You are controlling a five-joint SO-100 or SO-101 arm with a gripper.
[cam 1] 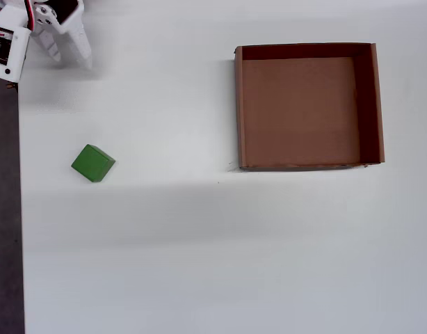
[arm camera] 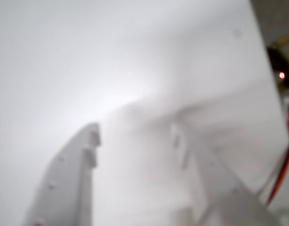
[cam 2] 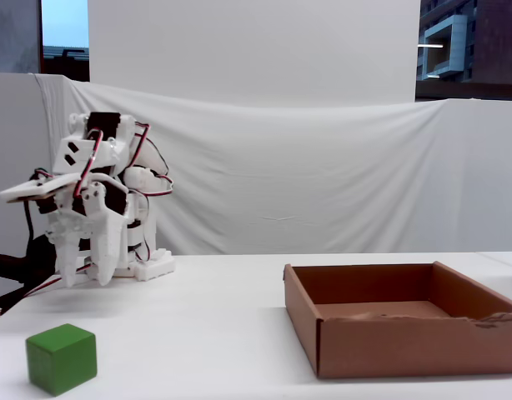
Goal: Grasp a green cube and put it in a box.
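The green cube (cam 2: 62,358), a small matte bright-green block, sits on the white table (cam 1: 199,243) well apart from the gripper (cam 2: 82,279). The gripper hangs with fingers parted, holding nothing, and the box (cam 1: 239,111) lies far right in the overhead view.

The white worktop (cam 1: 199,243) carries a green cube (cam 1: 93,163), lying below the jaws in the overhead view, and a box (cam 1: 239,111) well right of them.

One green cube (cam 1: 93,163), one box (cam 1: 309,50).

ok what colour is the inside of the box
Plain brown cardboard, nothing printed on it. The box shows it best in the overhead view.
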